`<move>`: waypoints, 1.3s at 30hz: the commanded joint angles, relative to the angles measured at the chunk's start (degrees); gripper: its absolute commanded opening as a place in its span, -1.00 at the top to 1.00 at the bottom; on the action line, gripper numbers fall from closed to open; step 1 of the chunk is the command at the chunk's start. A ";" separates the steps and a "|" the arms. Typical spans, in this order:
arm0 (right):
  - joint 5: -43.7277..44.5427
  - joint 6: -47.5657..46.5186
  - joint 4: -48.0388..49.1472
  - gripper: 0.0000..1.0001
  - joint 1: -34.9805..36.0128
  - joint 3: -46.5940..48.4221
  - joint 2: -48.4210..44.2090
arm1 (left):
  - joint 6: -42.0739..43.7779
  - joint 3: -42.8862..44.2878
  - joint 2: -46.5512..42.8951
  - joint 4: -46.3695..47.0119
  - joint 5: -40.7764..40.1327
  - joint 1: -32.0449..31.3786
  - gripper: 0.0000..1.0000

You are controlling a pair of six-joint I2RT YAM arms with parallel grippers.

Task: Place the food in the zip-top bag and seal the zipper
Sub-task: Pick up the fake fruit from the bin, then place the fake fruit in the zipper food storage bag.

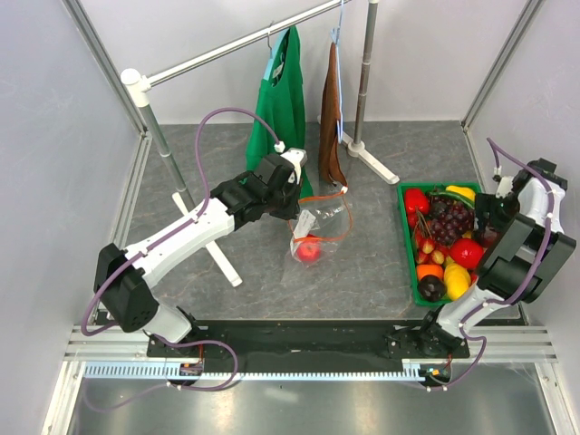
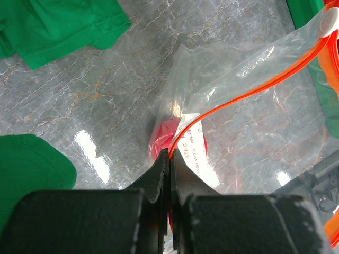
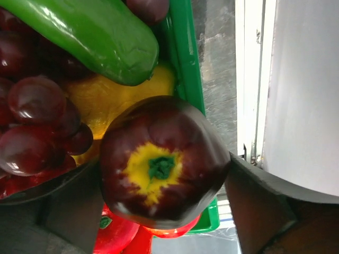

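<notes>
The clear zip-top bag (image 1: 319,228) lies mid-table with a red apple (image 1: 310,251) inside it. My left gripper (image 1: 292,210) is shut on the bag's orange-red zipper (image 2: 249,95), pinching it near the apple (image 2: 161,140); the whitish tab (image 2: 328,22) sits at the zipper's far end. My right gripper (image 1: 497,210) hovers over the green tray (image 1: 405,243) of toy fruits and is closing on a dark maroon round fruit (image 3: 161,166) with a yellow and green top. Dark purple grapes (image 1: 449,217) lie in the tray, also in the right wrist view (image 3: 37,121).
A clothes rack (image 1: 236,38) with a green garment (image 1: 283,100) and a brown cloth (image 1: 332,118) stands behind the bag; its white foot (image 1: 217,254) runs near the left arm. The tray also holds a green cucumber (image 3: 90,32), yellow and red fruits. Cage walls on both sides.
</notes>
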 commanded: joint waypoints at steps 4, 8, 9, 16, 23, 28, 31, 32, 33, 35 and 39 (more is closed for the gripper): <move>-1.39 -1.97 -0.77 -0.51 -0.62 0.51 -2.47 | 1.77 2.35 0.51 1.08 0.76 0.11 0.96; -2.53 -2.41 -4.54 -0.30 -0.62 3.92 -4.67 | 1.77 2.09 0.51 1.09 0.76 0.11 0.96; -3.31 -2.68 -5.34 -0.26 -0.62 4.89 -5.20 | 1.77 2.09 0.51 1.17 0.85 0.11 0.96; -24.29 -2.15 -14.21 -0.03 1.83 14.83 -9.85 | 0.63 1.38 0.86 0.73 2.25 0.20 0.96; -45.23 13.55 -0.55 0.07 21.15 12.67 -18.81 | -0.08 1.03 1.21 0.56 3.57 0.46 0.96; -44.38 29.30 27.73 0.04 40.10 2.54 -26.81 | -0.69 1.21 1.39 0.64 6.82 0.55 0.96; -40.17 30.46 32.95 0.03 50.13 -0.37 -26.66 | -1.13 1.21 1.21 0.56 7.09 0.55 0.96; -38.84 29.06 33.15 0.03 52.44 -0.98 -26.30 | -1.22 1.21 1.21 0.64 7.17 0.55 0.96; -37.79 28.35 33.32 0.03 54.47 -1.16 -25.17 | -1.31 1.29 1.21 0.64 7.44 0.55 0.96; -34.18 26.51 33.50 0.03 59.92 -1.95 -24.37 | -1.48 1.47 1.30 0.56 7.53 0.72 0.96; -30.57 19.85 32.37 0.04 64.41 -4.76 -23.31 | -1.75 1.73 1.30 0.38 8.32 1.25 0.96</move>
